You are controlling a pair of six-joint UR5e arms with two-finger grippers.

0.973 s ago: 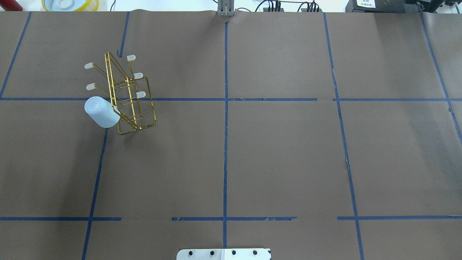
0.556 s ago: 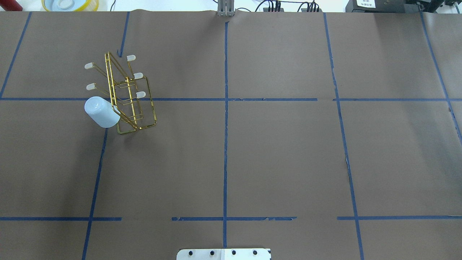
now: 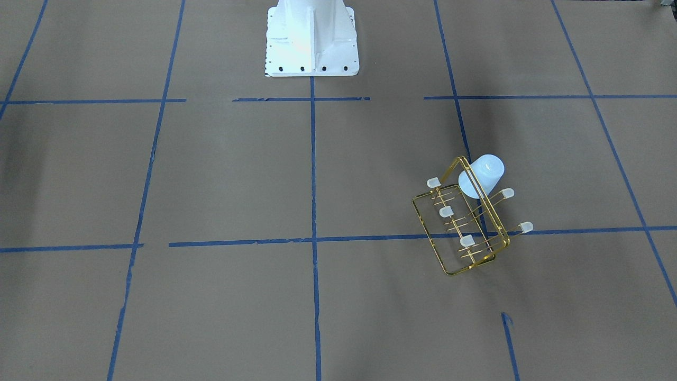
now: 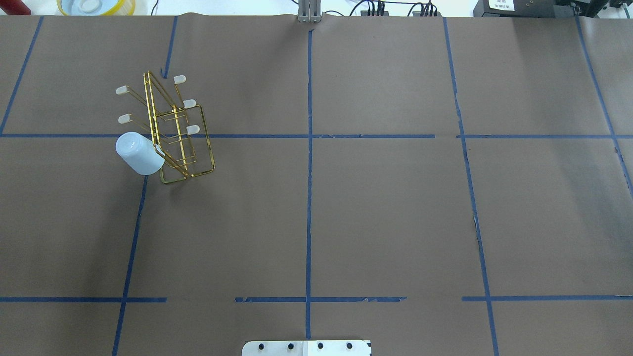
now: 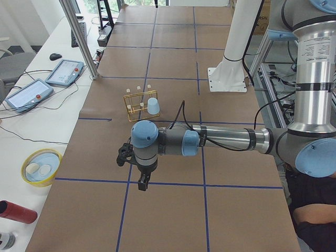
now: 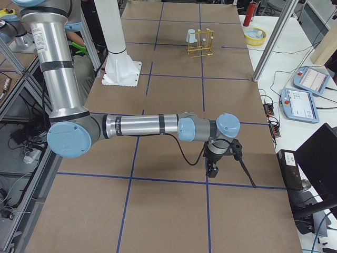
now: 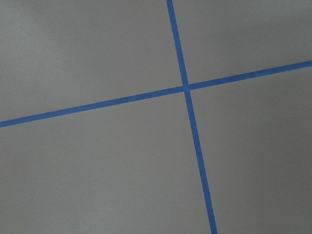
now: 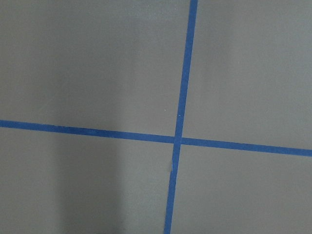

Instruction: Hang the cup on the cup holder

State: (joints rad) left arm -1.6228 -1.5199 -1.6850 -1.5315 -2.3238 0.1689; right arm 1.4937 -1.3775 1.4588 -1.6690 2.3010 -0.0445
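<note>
- While cup (image 4: 140,154) sits tilted on a prong at cup holder (image 4: 178,133) robot-near end, left side of counter (image 4: 346,207), both arms hover well apart.
- Left tool (image 5: 142,182), right tool (image 6: 212,169): wide or narrow, can't tell.

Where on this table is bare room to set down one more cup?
Bare paper: everything right of the centre tape line, and the near strip between the cup holder and the base plate. Crowded only far left, where the cup sits on the cup holder.
</note>
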